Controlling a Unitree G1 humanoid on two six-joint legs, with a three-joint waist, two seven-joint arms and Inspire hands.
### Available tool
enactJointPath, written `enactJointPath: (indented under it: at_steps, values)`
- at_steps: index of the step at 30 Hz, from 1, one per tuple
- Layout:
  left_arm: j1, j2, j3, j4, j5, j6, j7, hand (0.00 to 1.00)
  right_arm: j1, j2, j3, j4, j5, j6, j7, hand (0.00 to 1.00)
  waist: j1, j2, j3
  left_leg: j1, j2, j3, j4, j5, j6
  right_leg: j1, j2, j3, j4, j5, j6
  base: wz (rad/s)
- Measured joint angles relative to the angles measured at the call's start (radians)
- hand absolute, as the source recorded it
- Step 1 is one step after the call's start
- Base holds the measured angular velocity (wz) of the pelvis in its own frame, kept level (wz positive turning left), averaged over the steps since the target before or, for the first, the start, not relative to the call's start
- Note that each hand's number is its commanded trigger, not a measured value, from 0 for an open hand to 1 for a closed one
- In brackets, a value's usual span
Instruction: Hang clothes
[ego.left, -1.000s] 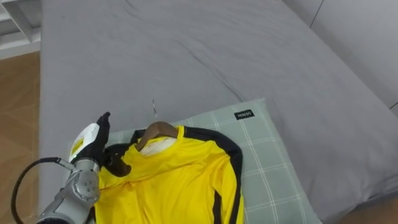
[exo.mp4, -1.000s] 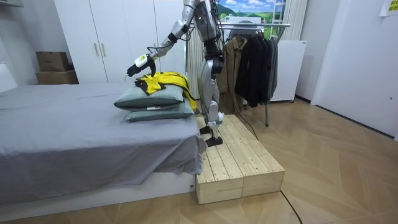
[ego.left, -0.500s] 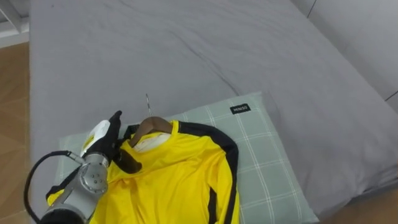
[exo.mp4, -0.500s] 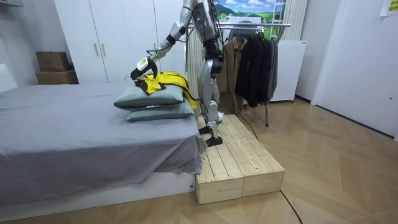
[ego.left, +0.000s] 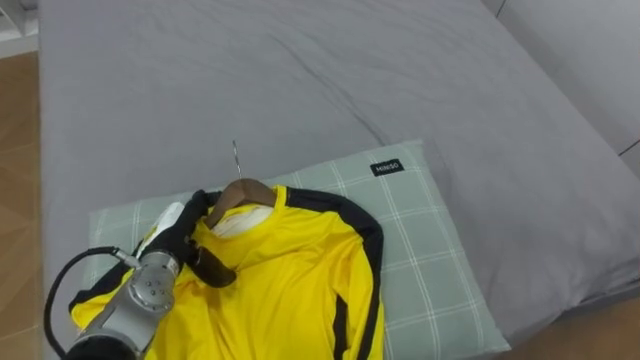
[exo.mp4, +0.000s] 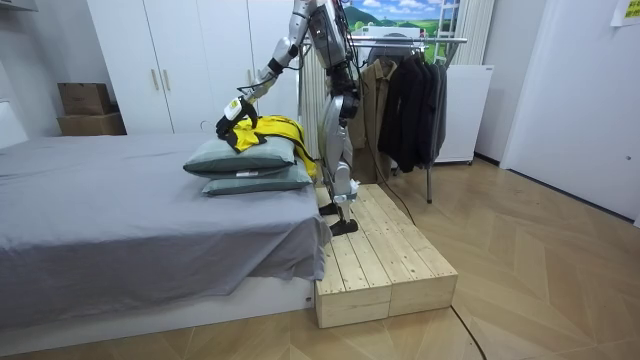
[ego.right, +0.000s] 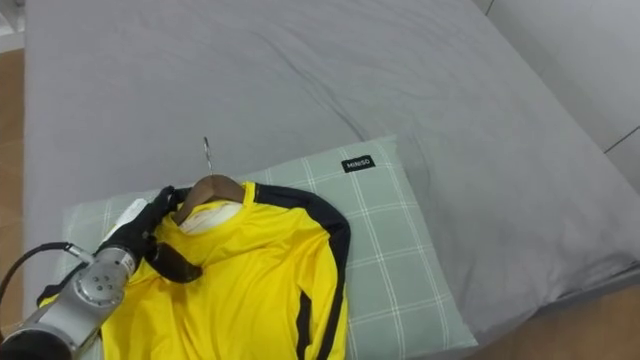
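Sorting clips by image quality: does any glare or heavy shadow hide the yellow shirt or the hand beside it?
Left eye view: soft, even light, no glare; the yellow shirt and wooden hanger read plainly, and the dark left hand stands out against them. Right eye view: faint crease shadows on the grey bed. Room view: evenly lit, slight sheen on the floor.

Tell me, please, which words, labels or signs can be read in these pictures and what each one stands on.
Black label on the green checked pillow: white print, too small to read.
Yellow sign on the wall, room view's upper right: too small to read.
Yellow shirt: no print seen.
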Motion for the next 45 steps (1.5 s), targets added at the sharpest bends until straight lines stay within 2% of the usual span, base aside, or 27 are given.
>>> enactJointPath:
  at_steps: [20,32,33,35,39,45]
  values:
    - [0.0,-0.011,0.008,0.07,0.0,0.009,-0.008,0.0,-0.002,-0.001,-0.001,-0.002,0.03,0.031,0.0,0.0,0.001,-0.004,-0.0024,-0.004,0.002,0.01,0.048,0.0,0.0,-0.008,-0.002,0.01,0.047,-0.005,0.0,0.0]
    - [0.001,-0.012,0.014,0.114,0.001,0.01,-0.006,0.0,-0.003,-0.001,-0.003,-0.003,0.051,0.034,-0.007,0.0,0.004,-0.007,-0.0052,-0.01,0.019,0.023,0.086,-0.013,0.002,-0.01,0.001,0.003,0.069,-0.004,-0.004,-0.01]
    - [0.0,-0.012,0.014,0.117,0.001,0.016,-0.004,0.0,-0.001,-0.001,-0.006,-0.003,0.05,0.035,-0.008,0.0,0.005,-0.006,-0.0088,-0.013,0.019,0.024,0.086,-0.016,0.003,-0.017,0.003,0.003,0.072,-0.004,-0.003,-0.03]
    - [-0.002,-0.011,0.014,0.119,0.001,0.02,0.001,0.0,0.001,-0.001,-0.008,-0.003,0.051,0.035,-0.009,0.0,0.005,-0.007,-0.0102,-0.019,0.019,0.025,0.092,-0.017,0.003,-0.025,0.003,0.0,0.08,-0.004,-0.004,0.0]
    - [-0.004,-0.009,0.017,0.121,0.001,0.022,0.002,0.0,0.001,0.0,-0.007,-0.006,0.052,0.034,-0.011,0.0,0.007,-0.002,-0.0184,-0.038,0.032,0.025,0.11,-0.023,0.004,-0.036,0.006,-0.005,0.081,0.001,-0.007,0.0]
    - [-0.004,-0.009,0.036,0.121,0.001,0.024,0.003,0.0,0.001,0.001,-0.007,-0.006,0.053,0.034,-0.012,0.0,0.008,-0.002,-0.0183,-0.045,0.038,0.023,0.124,-0.029,0.001,-0.036,0.01,-0.01,0.082,0.004,-0.011,0.0]
